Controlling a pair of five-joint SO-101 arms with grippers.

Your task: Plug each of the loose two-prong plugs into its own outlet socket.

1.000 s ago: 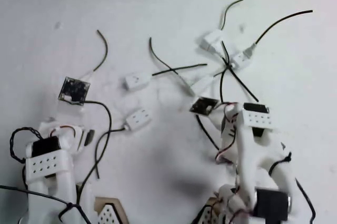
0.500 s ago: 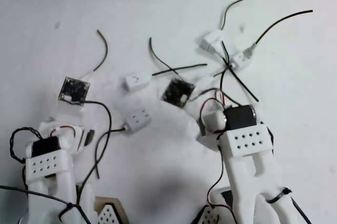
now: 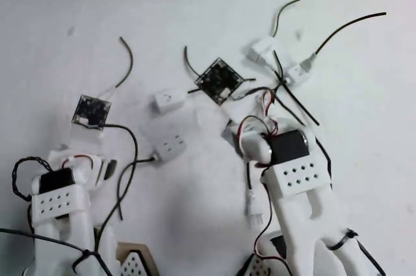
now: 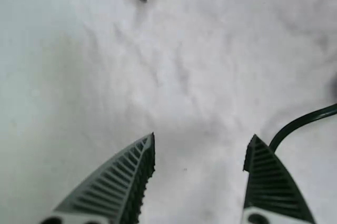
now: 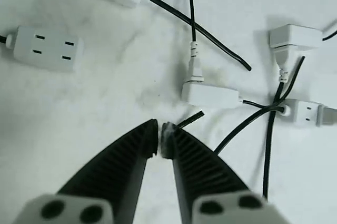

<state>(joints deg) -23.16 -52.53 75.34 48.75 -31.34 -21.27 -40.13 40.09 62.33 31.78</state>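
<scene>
Right fingers [image 5: 131, 155] sit nearly closed, empty, near a plug [image 5: 193, 70] touching a socket block [image 5: 210, 96]; descending so, they may shove it. Left fingers [image 4: 131, 176] gape, empty.

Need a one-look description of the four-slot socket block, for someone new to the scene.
On the white table, look between the left arm and the right arm. The socket block lies there, nearer the arms' bases than the neighbouring white block, a black cord on one end. Unlike that neighbour, its face shows four slots in two pairs.
</scene>
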